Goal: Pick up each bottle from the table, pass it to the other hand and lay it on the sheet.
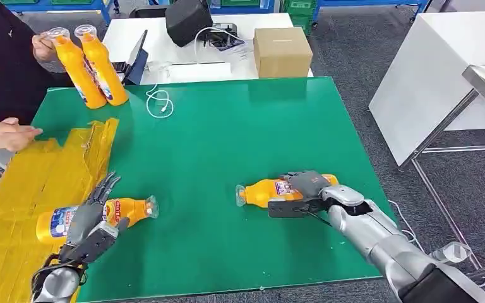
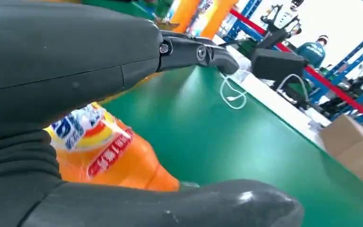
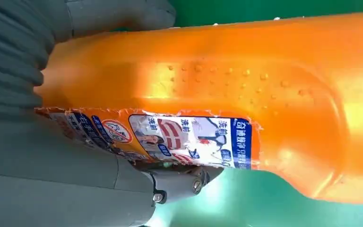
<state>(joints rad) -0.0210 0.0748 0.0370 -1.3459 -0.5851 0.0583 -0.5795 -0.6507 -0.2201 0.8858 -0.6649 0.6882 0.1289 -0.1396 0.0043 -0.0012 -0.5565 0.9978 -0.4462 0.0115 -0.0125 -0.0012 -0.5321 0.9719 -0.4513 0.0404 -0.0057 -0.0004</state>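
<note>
The right hand [image 1: 304, 192] wraps its fingers [image 3: 179, 182] around an orange bottle [image 1: 271, 190] lying on the right-centre part of the desk. The left hand [image 1: 91, 224] hovers with fingers spread over a second bottle [image 1: 110, 213] lying half on the yellow sheet [image 1: 31, 189] at the left edge, holding nothing

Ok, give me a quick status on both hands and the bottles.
Right hand grips a bottle lying on the green table. Left hand open over second bottle at the yellow sheet edge. Person's hand on the sheet.
</note>
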